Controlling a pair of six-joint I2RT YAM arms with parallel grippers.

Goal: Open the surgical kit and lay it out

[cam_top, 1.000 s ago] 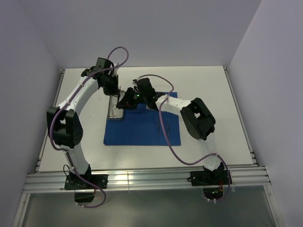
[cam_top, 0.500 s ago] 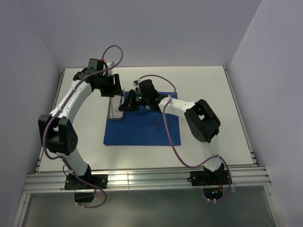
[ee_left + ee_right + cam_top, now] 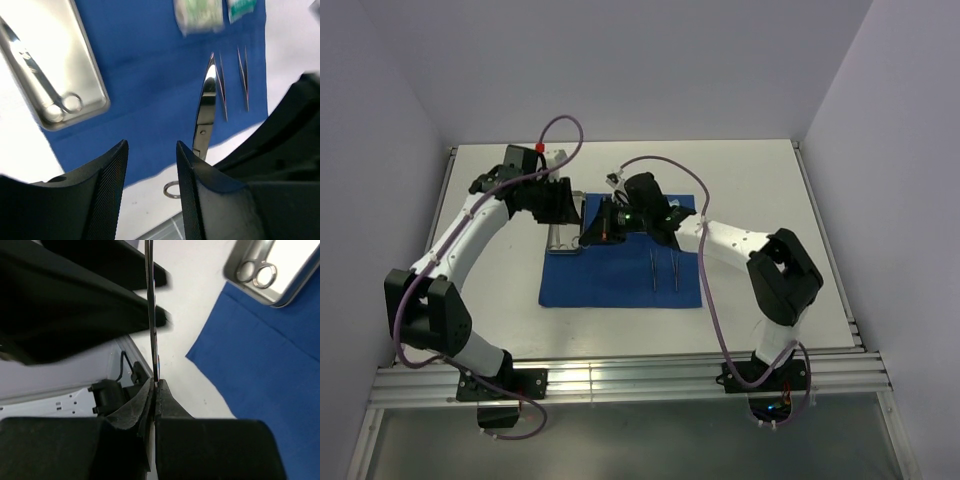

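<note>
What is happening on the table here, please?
The right arm, jaws shut, holds one pair of scissors in the air near the steel tray. The left arm has its jaws open and empty. The second scissors lie in the tray; the packets and tweezers lie on the blue cloth.

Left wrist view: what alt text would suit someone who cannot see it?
Steel scissors hover over a blue cloth, beyond the open left gripper. A steel tray holds another pair; two packets and two tweezers lie further off.
</note>
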